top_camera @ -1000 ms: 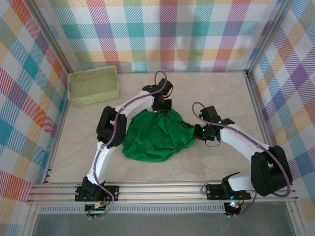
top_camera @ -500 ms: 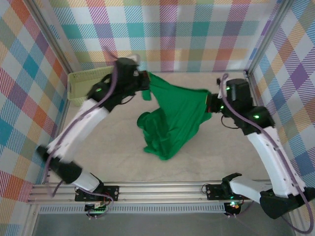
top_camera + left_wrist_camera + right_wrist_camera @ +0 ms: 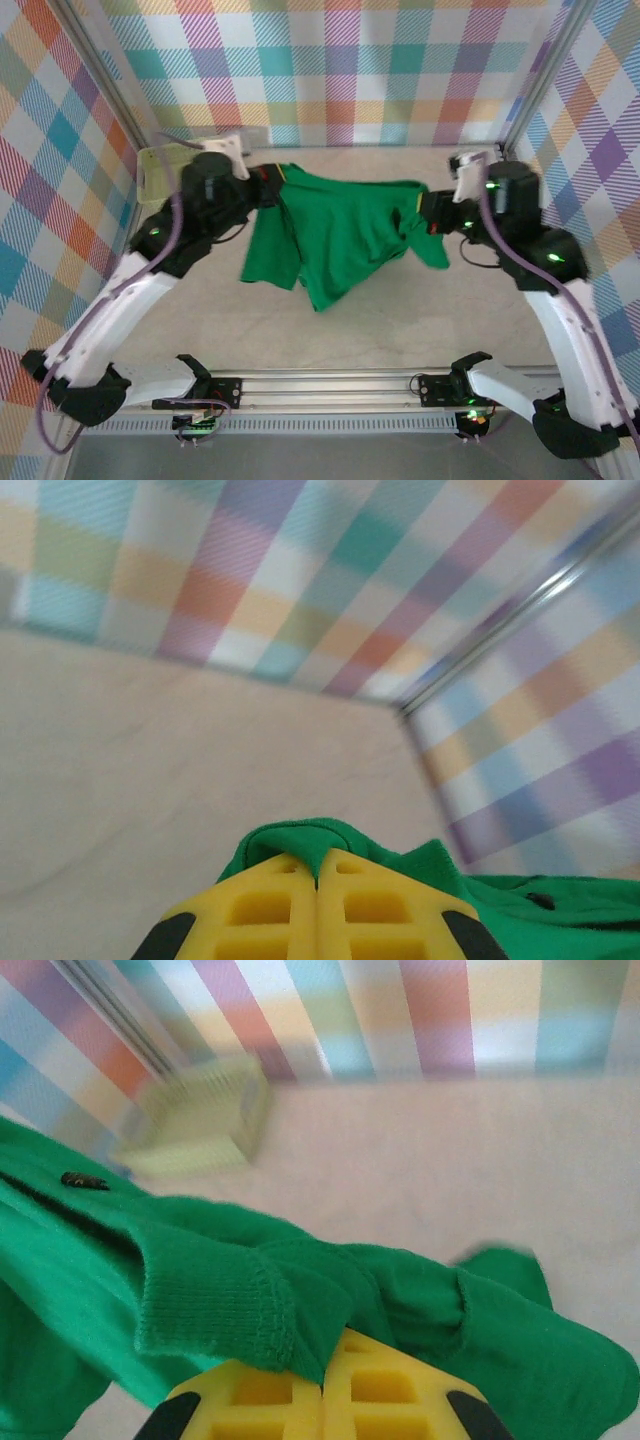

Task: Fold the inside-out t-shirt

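Lifted higher and spread wider, t-shirt (image 3: pixel 340 235) spans left gripper (image 3: pixel 268 189) and right gripper (image 3: pixel 424 212), both clamped on its edges, seemingly airborne.

right gripper (image 3: pixel 322 1385): yellow fingers (image 3: pixel 262 1402) pressed together, pinching the green t-shirt (image 3: pixel 200 1280) | ribbed hem draped over fingertips | blurred pale basket (image 3: pixel 200 1125) on beige table (image 3: pixel 450 1170), upper left | plaid wall (image 3: pixel 430 1010) behind

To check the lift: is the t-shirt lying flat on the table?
No, the t-shirt hangs stretched between the left gripper and the right gripper.
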Action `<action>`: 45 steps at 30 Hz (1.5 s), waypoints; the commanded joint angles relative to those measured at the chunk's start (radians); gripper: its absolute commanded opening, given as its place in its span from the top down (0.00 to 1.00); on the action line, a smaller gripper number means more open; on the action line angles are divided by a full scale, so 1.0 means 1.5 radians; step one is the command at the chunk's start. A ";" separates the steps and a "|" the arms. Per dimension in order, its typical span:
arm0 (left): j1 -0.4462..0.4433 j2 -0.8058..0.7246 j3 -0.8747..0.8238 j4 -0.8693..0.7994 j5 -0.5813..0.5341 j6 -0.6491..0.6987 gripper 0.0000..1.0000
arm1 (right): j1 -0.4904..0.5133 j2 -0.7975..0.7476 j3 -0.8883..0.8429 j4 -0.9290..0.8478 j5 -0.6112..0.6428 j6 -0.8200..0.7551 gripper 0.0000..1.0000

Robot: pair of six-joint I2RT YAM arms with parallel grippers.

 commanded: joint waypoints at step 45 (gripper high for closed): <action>0.068 0.024 -0.296 -0.036 -0.088 -0.006 1.00 | 0.111 0.150 -0.333 0.078 0.067 0.082 0.99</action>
